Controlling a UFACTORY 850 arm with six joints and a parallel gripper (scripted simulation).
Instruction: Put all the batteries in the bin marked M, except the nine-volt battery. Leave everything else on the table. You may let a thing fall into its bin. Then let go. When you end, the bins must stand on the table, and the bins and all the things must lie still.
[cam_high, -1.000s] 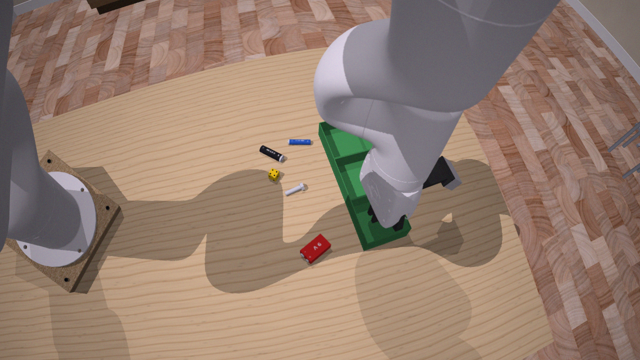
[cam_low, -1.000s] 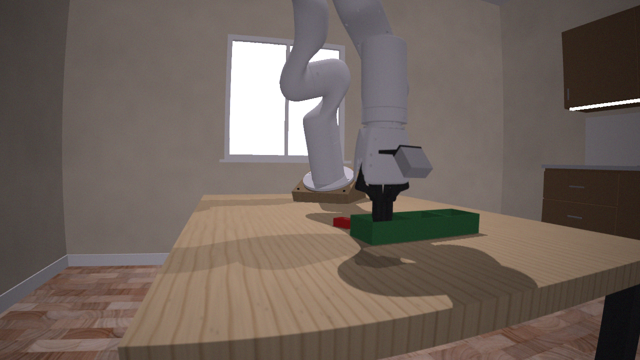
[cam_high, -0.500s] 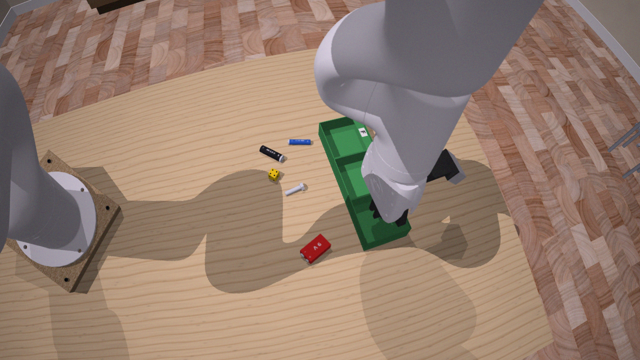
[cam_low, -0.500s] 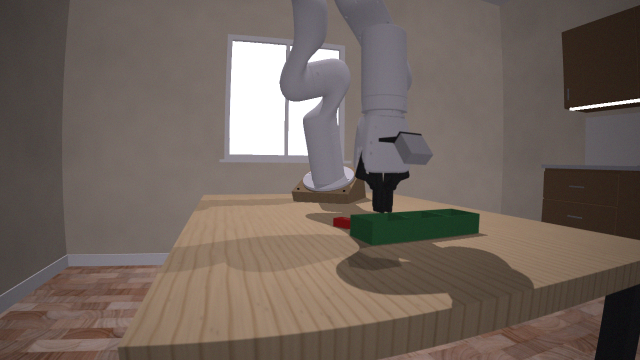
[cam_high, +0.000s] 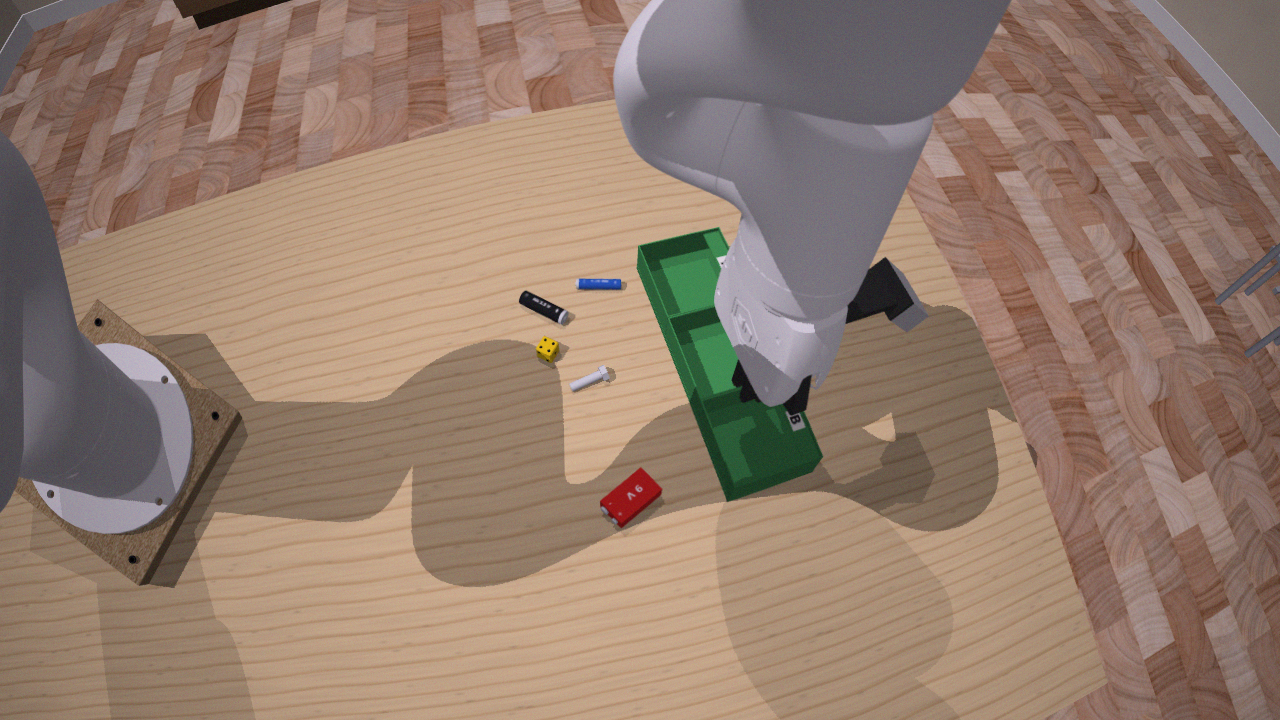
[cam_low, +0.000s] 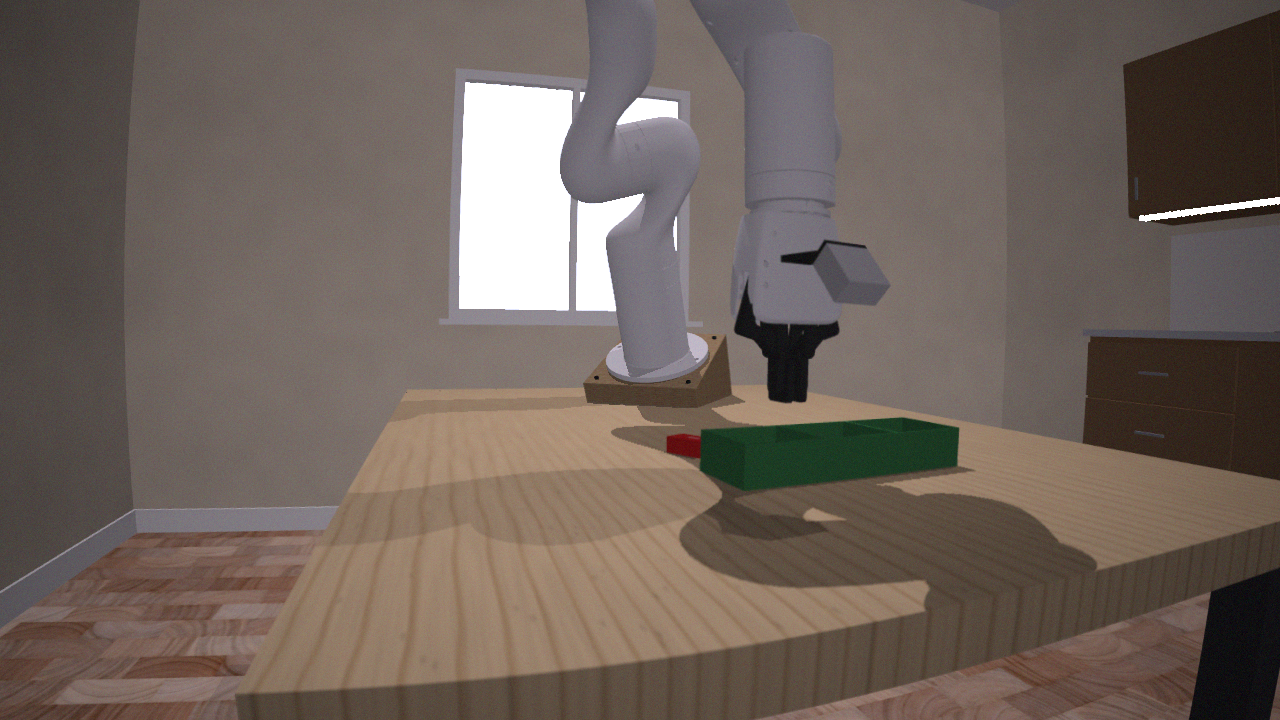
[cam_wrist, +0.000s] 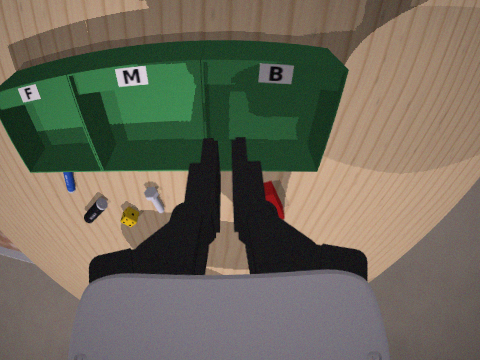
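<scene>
The green bin (cam_high: 725, 358) has three compartments, marked F (cam_wrist: 28, 94), M (cam_wrist: 131, 76) and B (cam_wrist: 275, 74); all three look empty. My gripper (cam_wrist: 225, 158) (cam_low: 787, 394) is nearly shut with nothing between the fingers. It hangs above the bin (cam_low: 827, 450), near the wall between M and B, clear of the rim. A blue battery (cam_high: 598, 283) and a black battery (cam_high: 543, 307) lie on the table left of the bin. The red nine-volt battery (cam_high: 631, 495) lies near the bin's B end.
A yellow die (cam_high: 547, 349) and a white bolt (cam_high: 589, 378) lie near the batteries, left of the bin. The arm's base (cam_high: 116, 429) stands on a board at the left. The table's edge runs close behind the bin on the right.
</scene>
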